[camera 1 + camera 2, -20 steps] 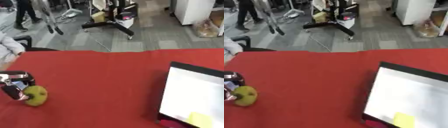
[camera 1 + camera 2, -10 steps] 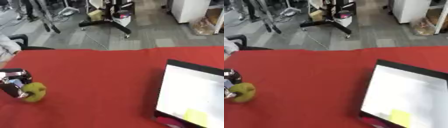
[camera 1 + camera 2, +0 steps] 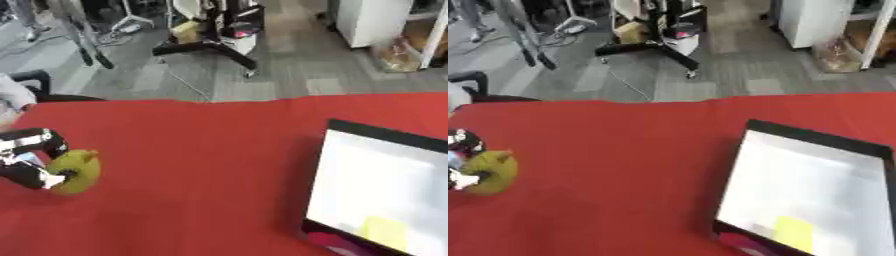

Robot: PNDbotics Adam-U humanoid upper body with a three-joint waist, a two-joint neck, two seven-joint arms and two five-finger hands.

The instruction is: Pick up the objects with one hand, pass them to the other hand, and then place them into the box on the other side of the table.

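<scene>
At the far left, the robot's left hand (image 3: 26,160) comes in from the edge, its black and silver fingers (image 3: 39,142) curled round the left side of a small olive-green rounded object (image 3: 73,171), pear-like with a stubby tip pointing up and away; the object sits in the crook of the fingers, against or just above the red cloth-covered surface (image 3: 201,175), and I cannot tell whether it is lifted clear; its longer axis runs roughly from the near side toward the far side, tilted a little to the right of the fingers. The right hand shows in neither view, so the left is the only hand near the object. Well to the right of the fingers, across a wide stretch of red cloth, lies the shallow black-rimmed box with a white floor (image 3: 815,185), a yellow flat piece (image 3: 793,233) at its near end. In my judgement the coming move turns on that gap: the object lies at the left fingers, the box far off to their right, so a hand-over midway seems needed.
</scene>
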